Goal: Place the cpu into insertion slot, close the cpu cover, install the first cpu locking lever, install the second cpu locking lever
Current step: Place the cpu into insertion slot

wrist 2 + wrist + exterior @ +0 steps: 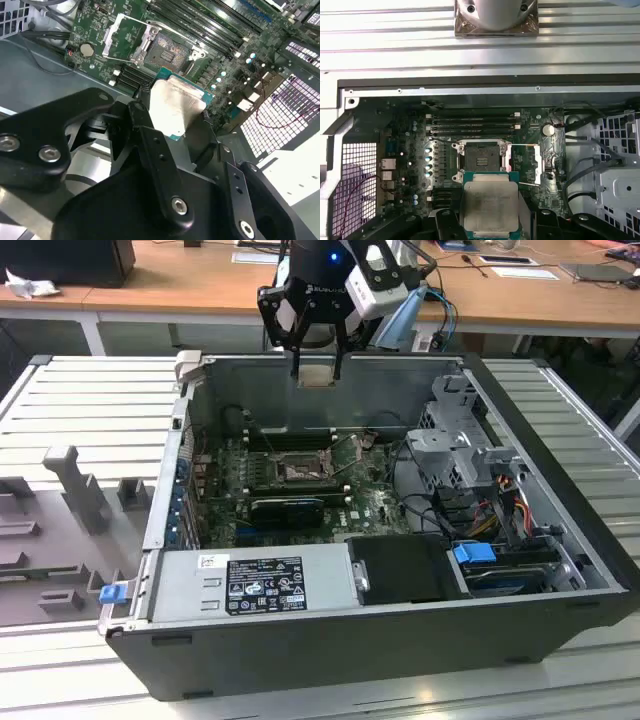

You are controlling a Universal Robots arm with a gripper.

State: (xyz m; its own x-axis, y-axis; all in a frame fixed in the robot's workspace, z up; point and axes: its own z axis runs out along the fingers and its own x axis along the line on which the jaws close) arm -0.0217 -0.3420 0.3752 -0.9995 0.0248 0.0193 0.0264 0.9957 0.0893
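The small flat square silvery-beige cpu [317, 377] is clasped by the black gripper [317, 367], shown in the exterior view above the open grey computer case [330, 650]. In the first wrist view, the dark-rimmed square insertion slot [481, 161] is seen bare, the thin silvery cpu cover [538, 164] swung open beside it.

ribbed metal table [90, 400]. open pc case [400, 640] sits on it; grey moulded tray [40, 580] beside, at exterior view's left.
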